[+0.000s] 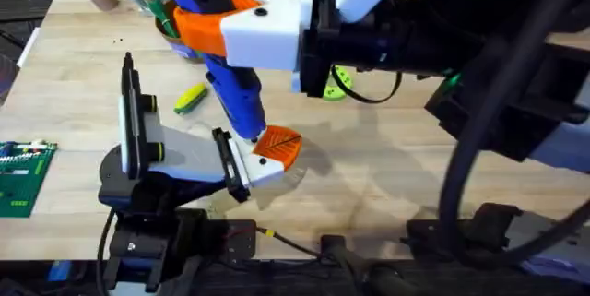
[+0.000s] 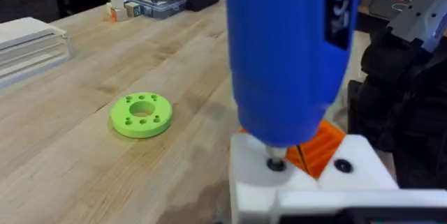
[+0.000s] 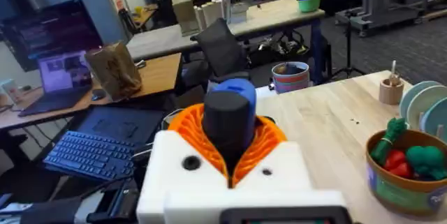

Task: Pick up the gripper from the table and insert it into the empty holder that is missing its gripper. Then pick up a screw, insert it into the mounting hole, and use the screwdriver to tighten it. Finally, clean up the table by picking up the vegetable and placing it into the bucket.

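The right hand point(image 1: 241, 21) is built of a white blocky mount with orange ribbed fingers point(image 3: 265, 137) and dark round screw holes in the white face. Behind it, a white link is joined to black housings, and black cables are looped alongside. A green light is lit on the arm. The left arm point(image 1: 138, 148) is made of black links with a grey-white shell over a black base.

Glossy blue plastic screwdriver point(image 2: 290, 49), wood-grain table point(image 2: 84, 154)
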Controlling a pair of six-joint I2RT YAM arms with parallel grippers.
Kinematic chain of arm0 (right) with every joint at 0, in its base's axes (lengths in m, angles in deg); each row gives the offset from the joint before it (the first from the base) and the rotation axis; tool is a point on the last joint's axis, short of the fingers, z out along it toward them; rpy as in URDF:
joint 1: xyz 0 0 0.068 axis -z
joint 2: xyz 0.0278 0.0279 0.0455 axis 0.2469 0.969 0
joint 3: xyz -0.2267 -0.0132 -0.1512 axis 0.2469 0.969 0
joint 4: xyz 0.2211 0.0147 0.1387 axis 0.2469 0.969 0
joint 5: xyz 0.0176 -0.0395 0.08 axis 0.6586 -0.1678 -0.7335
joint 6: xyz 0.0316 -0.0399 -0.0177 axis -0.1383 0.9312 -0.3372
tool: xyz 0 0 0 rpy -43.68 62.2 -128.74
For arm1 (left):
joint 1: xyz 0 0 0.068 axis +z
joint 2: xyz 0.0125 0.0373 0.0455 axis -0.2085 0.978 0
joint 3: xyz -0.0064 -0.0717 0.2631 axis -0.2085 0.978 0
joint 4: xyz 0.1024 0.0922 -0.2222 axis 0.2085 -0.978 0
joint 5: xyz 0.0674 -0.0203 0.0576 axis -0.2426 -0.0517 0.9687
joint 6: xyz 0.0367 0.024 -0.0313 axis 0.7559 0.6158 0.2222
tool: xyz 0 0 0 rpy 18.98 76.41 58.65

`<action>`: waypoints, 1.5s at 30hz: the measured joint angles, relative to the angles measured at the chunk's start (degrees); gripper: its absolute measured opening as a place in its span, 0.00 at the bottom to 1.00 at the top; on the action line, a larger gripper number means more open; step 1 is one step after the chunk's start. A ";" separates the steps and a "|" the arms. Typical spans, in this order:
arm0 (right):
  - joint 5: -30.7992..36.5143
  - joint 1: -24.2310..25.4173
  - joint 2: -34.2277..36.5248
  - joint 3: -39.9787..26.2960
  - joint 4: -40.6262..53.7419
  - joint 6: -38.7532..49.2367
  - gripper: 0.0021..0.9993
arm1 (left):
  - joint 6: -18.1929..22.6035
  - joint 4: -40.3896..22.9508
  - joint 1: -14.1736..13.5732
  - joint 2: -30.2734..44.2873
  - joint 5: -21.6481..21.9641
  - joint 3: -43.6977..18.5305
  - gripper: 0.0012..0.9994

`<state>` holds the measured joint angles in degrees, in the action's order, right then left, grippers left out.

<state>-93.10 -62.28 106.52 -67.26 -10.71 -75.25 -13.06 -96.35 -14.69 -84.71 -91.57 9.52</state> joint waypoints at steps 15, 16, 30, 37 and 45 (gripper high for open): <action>-2.11 -0.15 0.80 -4.87 7.67 4.28 0.02 | 0.10 -0.04 0.00 -0.08 0.35 -0.20 0.00; -2.27 -0.17 0.82 -5.01 7.82 4.37 0.02 | -0.01 -0.04 0.00 -0.08 0.37 -0.20 0.00; -2.82 1.34 -1.08 -8.48 6.16 4.55 0.02 | -8.31 -0.13 0.00 -0.06 0.70 -0.20 0.00; 4.37 7.20 -1.06 -8.63 20.63 13.39 0.02 | -8.91 -0.11 0.00 -0.06 0.85 -0.20 0.00; 21.74 17.70 0.34 -8.68 35.42 28.62 0.02 | -10.65 -0.04 0.00 -0.06 1.09 -0.20 0.00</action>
<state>-71.37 -44.58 106.86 -75.94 24.71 -46.63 -23.71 -96.38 -14.69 -84.76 -90.48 9.33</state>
